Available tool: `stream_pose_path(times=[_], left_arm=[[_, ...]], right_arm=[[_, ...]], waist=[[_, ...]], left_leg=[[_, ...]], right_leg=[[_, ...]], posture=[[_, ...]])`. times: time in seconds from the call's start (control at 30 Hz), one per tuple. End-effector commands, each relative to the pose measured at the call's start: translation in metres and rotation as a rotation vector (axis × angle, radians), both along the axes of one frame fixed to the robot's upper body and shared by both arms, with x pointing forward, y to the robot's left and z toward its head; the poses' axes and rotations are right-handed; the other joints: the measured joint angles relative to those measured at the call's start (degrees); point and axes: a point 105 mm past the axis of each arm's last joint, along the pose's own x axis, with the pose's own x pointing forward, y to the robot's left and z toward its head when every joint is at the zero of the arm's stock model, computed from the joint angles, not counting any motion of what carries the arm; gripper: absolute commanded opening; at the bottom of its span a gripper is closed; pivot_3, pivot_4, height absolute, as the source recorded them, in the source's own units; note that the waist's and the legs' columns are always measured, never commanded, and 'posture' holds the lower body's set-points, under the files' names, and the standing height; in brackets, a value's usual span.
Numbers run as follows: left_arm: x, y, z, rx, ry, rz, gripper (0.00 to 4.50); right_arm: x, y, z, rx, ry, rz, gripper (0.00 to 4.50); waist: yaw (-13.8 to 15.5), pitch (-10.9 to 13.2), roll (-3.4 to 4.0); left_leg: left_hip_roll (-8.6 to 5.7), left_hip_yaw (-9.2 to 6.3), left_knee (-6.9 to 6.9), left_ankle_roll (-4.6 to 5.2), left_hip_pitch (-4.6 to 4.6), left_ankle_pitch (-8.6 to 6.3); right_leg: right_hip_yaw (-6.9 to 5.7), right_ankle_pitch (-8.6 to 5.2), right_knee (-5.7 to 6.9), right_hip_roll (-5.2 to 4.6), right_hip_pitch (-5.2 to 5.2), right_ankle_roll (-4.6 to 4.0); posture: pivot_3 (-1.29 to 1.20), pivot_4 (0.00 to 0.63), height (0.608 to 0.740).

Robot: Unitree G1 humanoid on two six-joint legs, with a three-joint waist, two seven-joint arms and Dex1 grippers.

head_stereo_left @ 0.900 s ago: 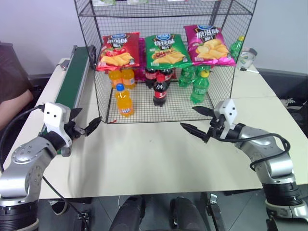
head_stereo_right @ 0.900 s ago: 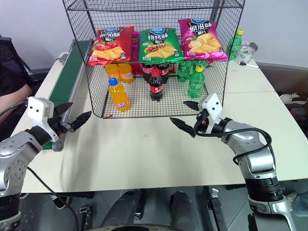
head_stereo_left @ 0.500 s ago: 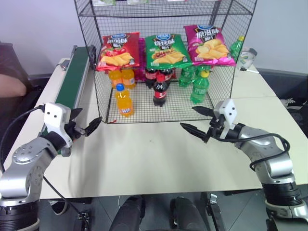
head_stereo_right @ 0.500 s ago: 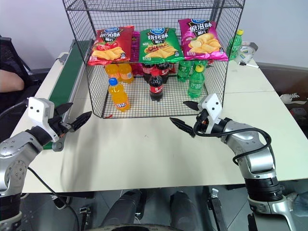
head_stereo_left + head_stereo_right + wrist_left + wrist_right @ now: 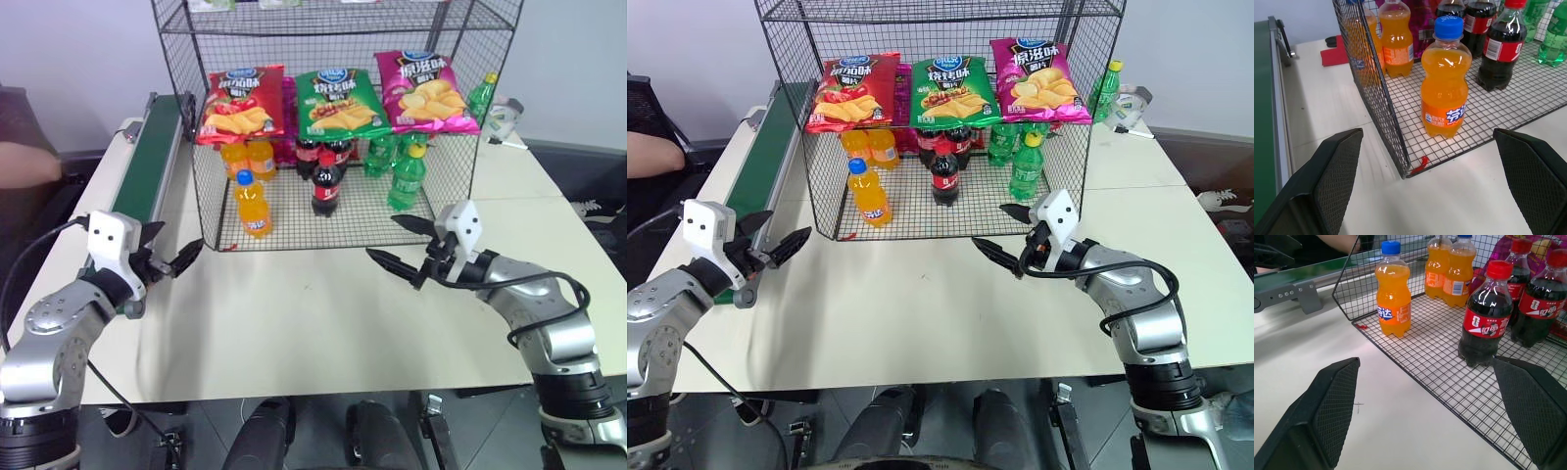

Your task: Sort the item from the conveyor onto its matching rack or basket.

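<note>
Left claw wide and empty, orange soda bottle well ahead inside rack

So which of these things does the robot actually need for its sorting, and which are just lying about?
Job:
orange soda bottle
conveyor
wire rack

Lying about:
cola bottles
green soda bottles
crisp bags
red scrap by the rack's corner

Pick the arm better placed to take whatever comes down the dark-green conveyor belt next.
Left, likely. Its open end effector hangs right beside the dark-green conveyor belt; the right end effector is across the table.
</note>
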Motion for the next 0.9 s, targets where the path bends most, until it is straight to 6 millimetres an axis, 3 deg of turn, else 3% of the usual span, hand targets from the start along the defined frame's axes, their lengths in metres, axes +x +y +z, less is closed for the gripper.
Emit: stream_pose_path(times=[0.03,0.9], left_arm=[[0.000,0.001,0.010,0.008,-0.050,0.004,4.45],[0.000,0.005,0.007,-0.004,-0.069,0.062,4.45]], right_arm=[[-0.004,0.005,0.013,0.014,-0.060,0.019,4.50],[-0.002,0.017,0.014,0.044,-0.070,0.037,4.50]], waist=[[-0.01,0.00,0.00],[-0.02,0.00,0.00]], left_leg=[[0.00,0.00,0.00,0.00,0.00,0.00],[0.00,0.00,-0.02,0.00,0.00,0.00]], right_leg=[[0.00,0.00,0.00,0.00,0.00,0.00],[0.00,0.00,-0.02,0.00,-0.01,0.01]], posture=[[0.00,0.150,0.740],[0.00,0.150,0.740]])
